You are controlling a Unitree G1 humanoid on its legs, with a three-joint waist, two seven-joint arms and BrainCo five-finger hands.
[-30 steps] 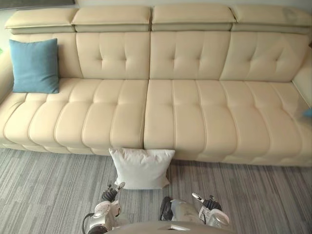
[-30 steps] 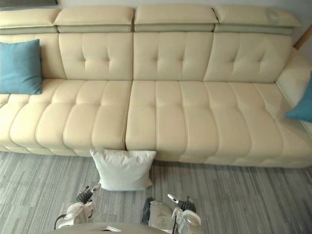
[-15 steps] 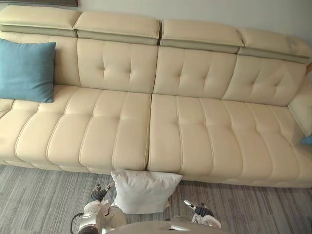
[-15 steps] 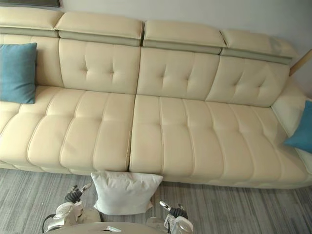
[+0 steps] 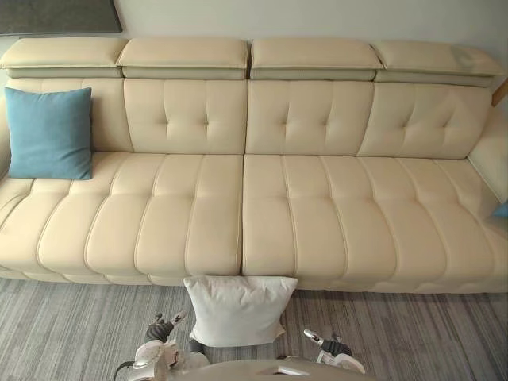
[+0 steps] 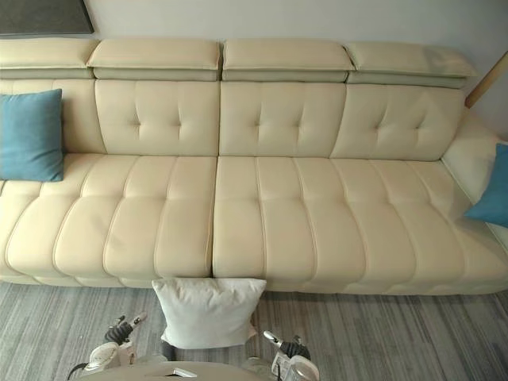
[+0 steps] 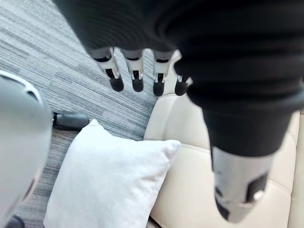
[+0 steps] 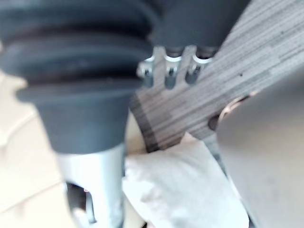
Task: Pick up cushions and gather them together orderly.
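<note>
- The white cushion [image 5: 238,308] is on the grey striped floor [image 5: 63,333]. It stands upright and leans against the front edge of the cream sofa [image 5: 317,214], right about where the two middle seat sections meet.
- One blue cushion [image 5: 49,132] sits at the left end of the sofa seat, propped upright against the backrest.
- A second blue cushion [image 6: 492,186] is way over at the right end, up against the armrest, so the two blue ones are well apart. The white one is down below, between them.
- The left hand [image 5: 161,327] hangs low over the floor just beside the white cushion's left edge. Its fingers are straight and spread loosely with nothing in them, and as far as I can see it isn't touching the cushion.
- The right hand [image 5: 329,346] is over the floor near the white cushion's lower right corner. Its fingers look relaxed and it's empty too.
- The rest of the sofa seat between the blue cushions is just bare leather.
- There's a dark picture frame [image 5: 55,14] on the wall above the sofa's left end.
</note>
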